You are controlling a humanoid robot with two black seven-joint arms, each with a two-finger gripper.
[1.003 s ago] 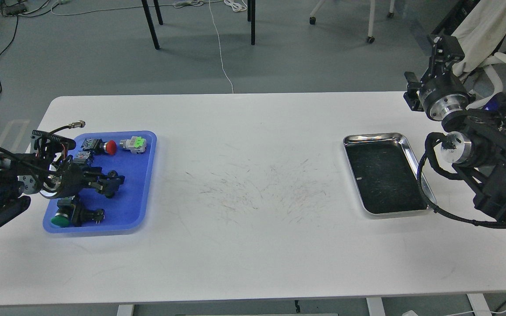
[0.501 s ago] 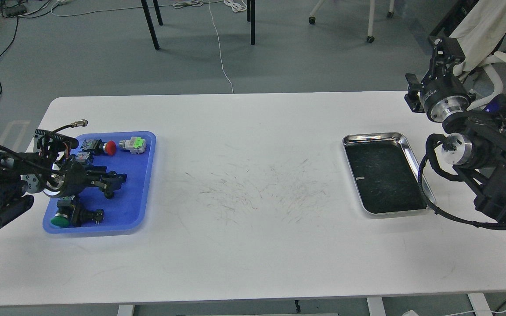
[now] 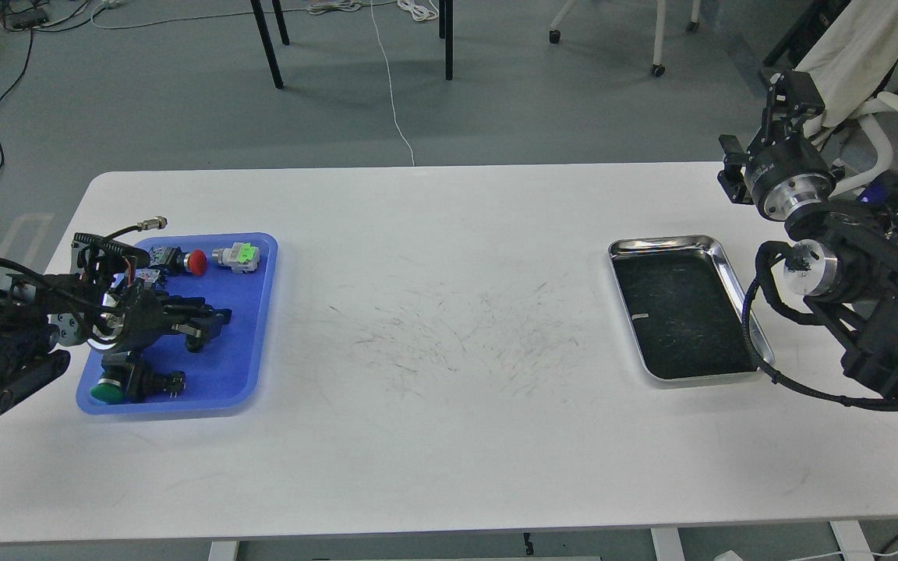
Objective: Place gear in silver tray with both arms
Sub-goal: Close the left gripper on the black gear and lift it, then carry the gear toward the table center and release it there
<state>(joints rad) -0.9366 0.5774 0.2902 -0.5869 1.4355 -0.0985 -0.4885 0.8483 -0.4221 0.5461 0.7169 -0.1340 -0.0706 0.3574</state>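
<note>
Silver tray (image 3: 736, 279) bare, left end effector (image 3: 207, 326) over blue tray (image 3: 250, 366)

No legible text, label or number on anything in view.

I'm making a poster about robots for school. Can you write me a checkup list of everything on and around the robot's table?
Surface: white table, scuffed with dark scratch marks in the middle.
Job's things: silver tray on the right, nothing in it; blue tray on the left holds a red-capped button, a green-capped button and a grey part with a green top.
Clutter: nothing seen outside the trays.
Grippers: left gripper low over the blue tray, open or shut cannot be told; right gripper raised beyond the table's far right corner, cannot be told.
Cables: black cable loops over the silver tray's right rim.
Surroundings: grey floor, table legs, floor cables, white chair.
</note>
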